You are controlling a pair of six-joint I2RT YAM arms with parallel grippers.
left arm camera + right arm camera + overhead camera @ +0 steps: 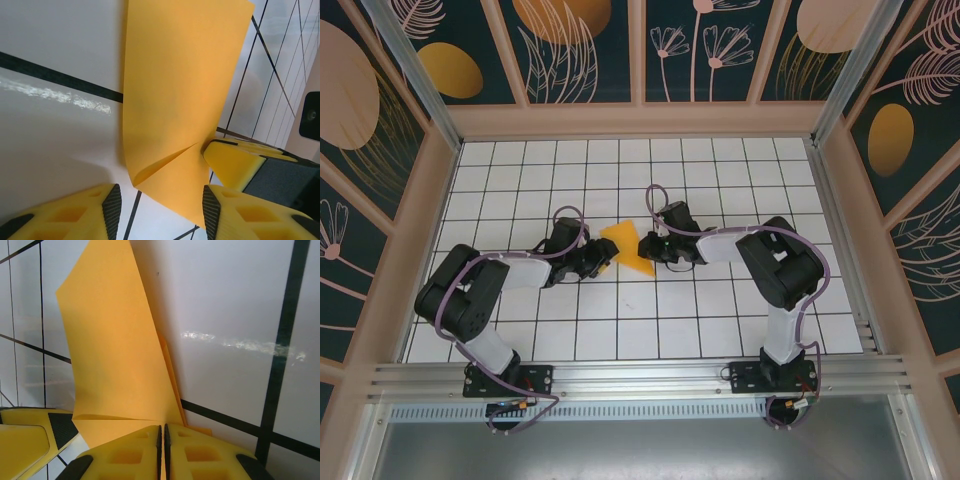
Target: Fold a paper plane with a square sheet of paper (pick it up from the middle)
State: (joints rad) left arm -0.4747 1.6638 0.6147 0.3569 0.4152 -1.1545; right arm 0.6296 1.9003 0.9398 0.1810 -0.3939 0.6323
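The square sheet of paper [623, 247] is orange-yellow and lies mid-table, partly folded, with one flap raised between the two grippers. My right gripper [642, 247] comes from the right; in the right wrist view it [163, 440] is shut on the paper [110, 350] at a crease. My left gripper [607, 258] comes from the left. In the left wrist view it [161, 212] stands open, with the paper's [175, 90] lower corner between its pads, close to the right pad. The right gripper's yellow fingers [235, 162] press the paper's edge there. A paper plane is yet to be folded.
The white grid table [720, 180] is boxed in by wooden-framed walls at the back and both sides [440, 200]. An aluminium rail [640, 375] with the arm bases runs along the near edge. A finger of the left gripper [22, 442] sits low left in the right wrist view.
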